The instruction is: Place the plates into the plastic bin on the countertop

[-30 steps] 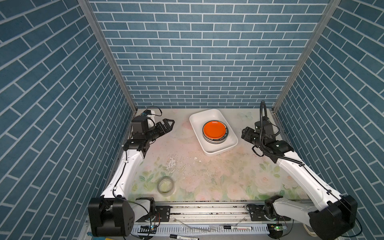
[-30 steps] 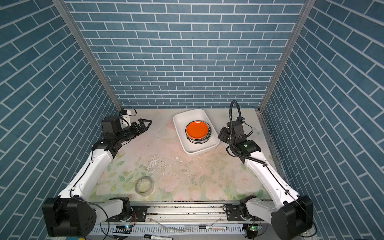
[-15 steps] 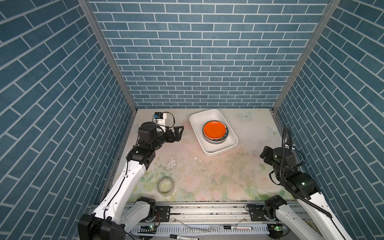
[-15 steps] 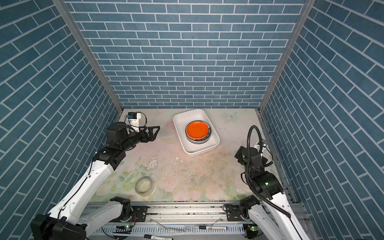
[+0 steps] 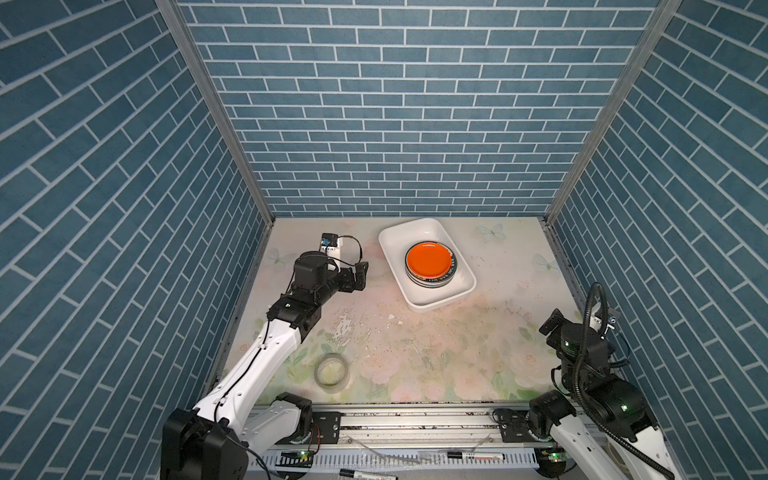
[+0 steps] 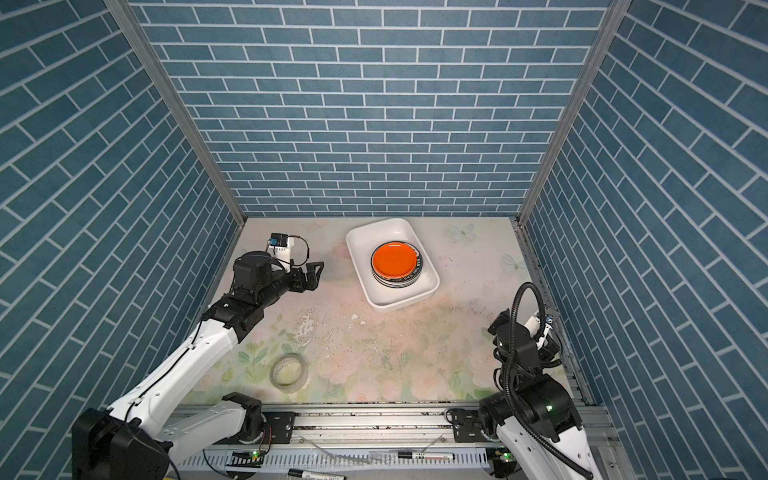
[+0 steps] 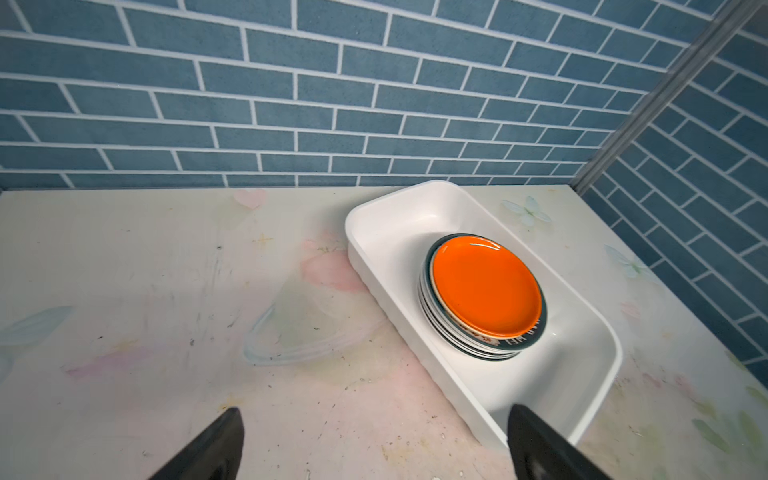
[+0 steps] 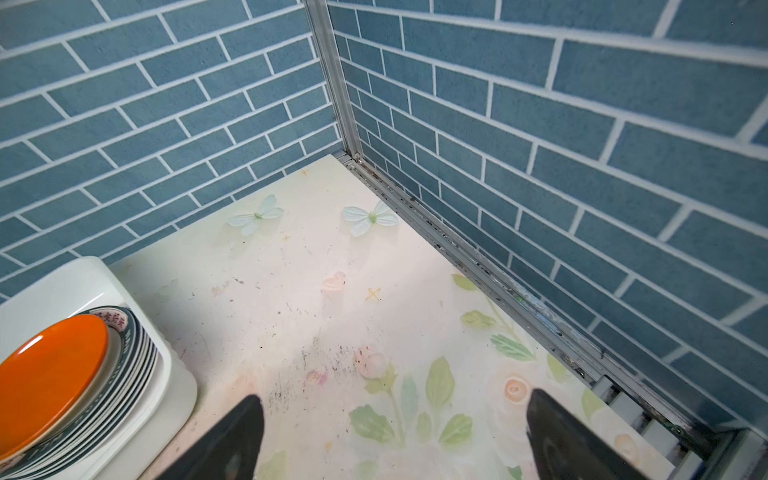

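- A stack of round shallow plates [image 5: 428, 266], a plain orange one on top of white ones with dark-green rims, was seen inside the white glossy rectangular plastic bin [image 5: 441, 305].
- The bin was set toward the back of the pale flower-printed countertop [image 5: 415, 353].
- The black left gripper [image 7: 374, 428] was held spread wide and empty near the bin.
- The black right gripper [image 8: 395, 419] was likewise spread and empty, well apart from it.
- A translucent tape roll [image 5: 331, 372] was seen near the front.

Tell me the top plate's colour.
The top plate is plain orange, clearest in the left wrist view.
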